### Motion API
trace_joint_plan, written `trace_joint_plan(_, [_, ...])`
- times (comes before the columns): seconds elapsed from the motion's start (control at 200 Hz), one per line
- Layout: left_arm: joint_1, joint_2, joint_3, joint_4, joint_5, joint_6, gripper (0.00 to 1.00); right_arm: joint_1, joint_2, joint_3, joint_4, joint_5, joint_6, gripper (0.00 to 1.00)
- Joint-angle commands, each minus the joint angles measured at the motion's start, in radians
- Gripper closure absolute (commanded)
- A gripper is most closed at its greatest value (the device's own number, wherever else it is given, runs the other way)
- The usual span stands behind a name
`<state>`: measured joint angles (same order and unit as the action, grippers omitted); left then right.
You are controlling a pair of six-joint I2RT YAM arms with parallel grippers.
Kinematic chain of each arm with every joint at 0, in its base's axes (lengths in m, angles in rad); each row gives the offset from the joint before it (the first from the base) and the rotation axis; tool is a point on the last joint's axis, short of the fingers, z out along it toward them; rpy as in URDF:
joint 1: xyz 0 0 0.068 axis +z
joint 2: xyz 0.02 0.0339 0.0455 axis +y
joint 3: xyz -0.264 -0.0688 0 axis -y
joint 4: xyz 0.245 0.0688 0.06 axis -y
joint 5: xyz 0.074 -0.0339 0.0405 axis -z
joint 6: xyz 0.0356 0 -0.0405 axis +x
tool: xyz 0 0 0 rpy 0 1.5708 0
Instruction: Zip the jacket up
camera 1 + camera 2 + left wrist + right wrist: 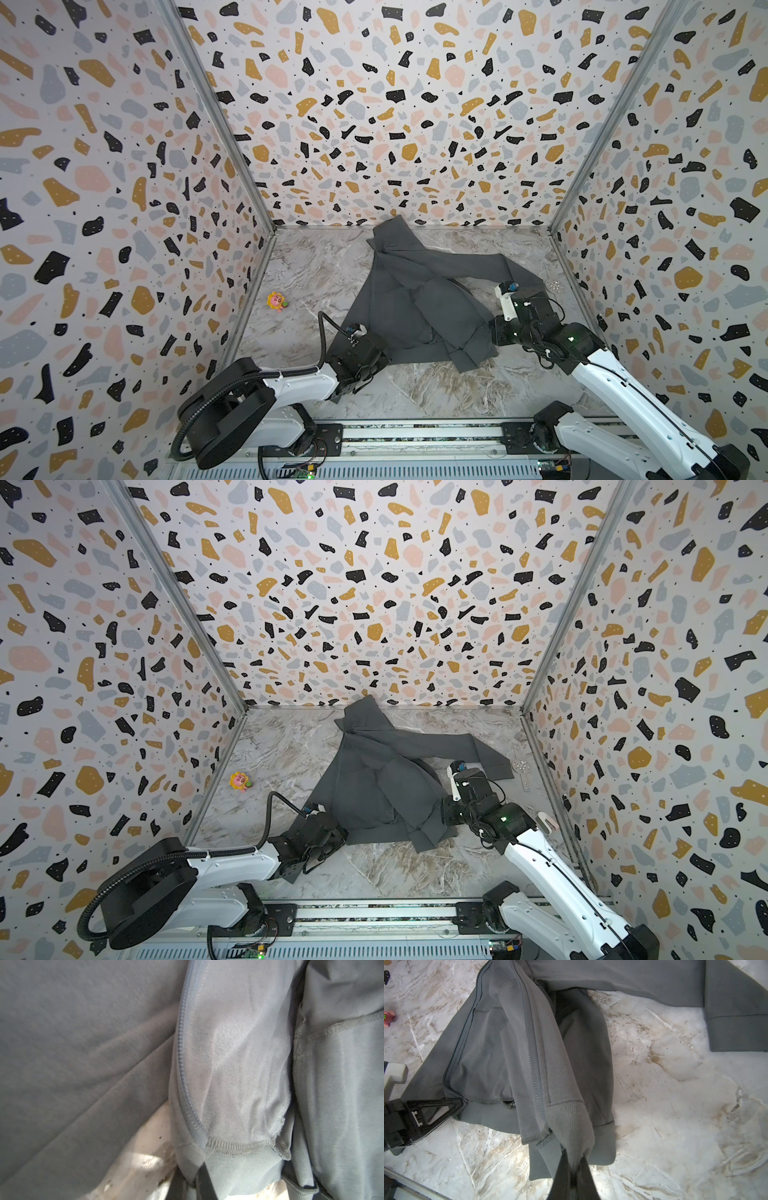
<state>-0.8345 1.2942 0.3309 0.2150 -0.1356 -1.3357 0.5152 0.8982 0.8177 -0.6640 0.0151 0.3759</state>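
Jacket [399, 299] hem corner behind left gripper [374, 359] in both top views; toy [277, 301] detail too small

Folds of the jacket [512, 1047] fill the room between the left fingers [456, 1105] and the right fingers [561, 1178]. Bare table [675, 1105] lies open outward of the right fingers; a small toy [277, 301] sits well outside the left fingers.

Terrazzo-patterned walls [374, 104] enclose a grey-veined marble floor [436, 386], joined by metal corner posts [217, 112].

On the marbled worktop [436, 386] lie the dark grey jacket [399, 299] and, well apart, a small pink-and-yellow toy [277, 301].
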Motion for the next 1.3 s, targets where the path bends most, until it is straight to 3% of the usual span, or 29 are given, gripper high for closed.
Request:
trace_joint_plan(0.0, [-0.003,-0.004,-0.029,-0.002,-0.001,-0.004,0.97,-0.006,-0.02,0.019,-0.008,-0.004,-0.005,1.0])
trace_joint_plan(0.145, [-0.003,-0.045,-0.042,0.027,-0.016,0.042,1.0,-0.006,-0.021,-0.007,0.049,-0.074,-0.028,1.0])
trace_joint_plan(0.25, [-0.002,-0.113,-0.041,0.057,-0.043,0.129,1.0,-0.005,-0.021,-0.057,0.138,-0.194,-0.05,1.0])
trace_joint_plan(0.365, [-0.003,-0.221,-0.029,0.08,-0.055,0.309,1.0,-0.003,-0.017,-0.126,0.283,-0.385,-0.045,1.0])
trace_joint_plan(0.481, [-0.003,-0.315,0.0,0.076,0.016,0.535,1.0,-0.004,0.004,-0.187,0.439,-0.499,0.025,1.0])
trace_joint_plan(0.641, [-0.003,-0.362,0.034,0.019,0.045,0.731,1.0,0.006,0.047,-0.244,0.627,-0.606,0.04,1.0])
trace_joint_plan(0.841, [-0.004,-0.419,-0.021,0.273,0.241,0.877,1.0,0.144,0.034,-0.308,0.851,-0.512,-0.013,1.0])
trace_joint_plan(1.071, [-0.004,-0.44,-0.03,0.368,0.397,0.967,1.0,0.176,0.074,-0.361,1.027,-0.569,-0.054,1.0])
trace_joint_plan(1.297, [-0.004,-0.378,-0.026,0.46,0.546,0.968,1.0,0.187,0.076,-0.394,1.129,-0.588,-0.126,1.0])
